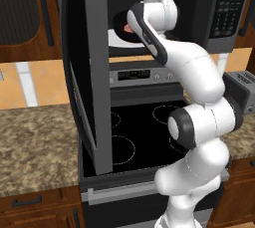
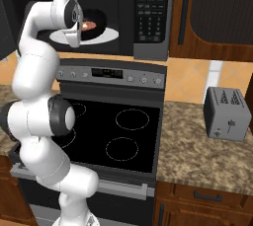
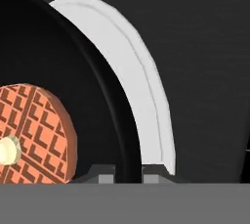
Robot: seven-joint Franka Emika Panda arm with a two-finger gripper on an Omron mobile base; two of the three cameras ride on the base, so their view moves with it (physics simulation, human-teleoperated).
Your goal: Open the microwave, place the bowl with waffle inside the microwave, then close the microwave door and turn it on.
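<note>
With the claw (image 3: 124,175) pinching the bowl (image 3: 63,86) rim over the microwave (image 2: 153,18) turntable (image 3: 141,96), releasing and withdrawing comes next

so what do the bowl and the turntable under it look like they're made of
The bowl looks like glossy black ceramic or plastic: smooth dark rim with a soft sheen. The turntable looks like matte white ceramic or glass: plain, opaque, with a faint raised ring. Rendered, so neither is certain.

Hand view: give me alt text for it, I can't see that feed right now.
The gripper is closed on the rim of the black bowl, one fingertip on each side of the rim. The waffle lies in the bowl with a pale dab on top. The white turntable curves behind the bowl's rim against the dark microwave interior.
</note>
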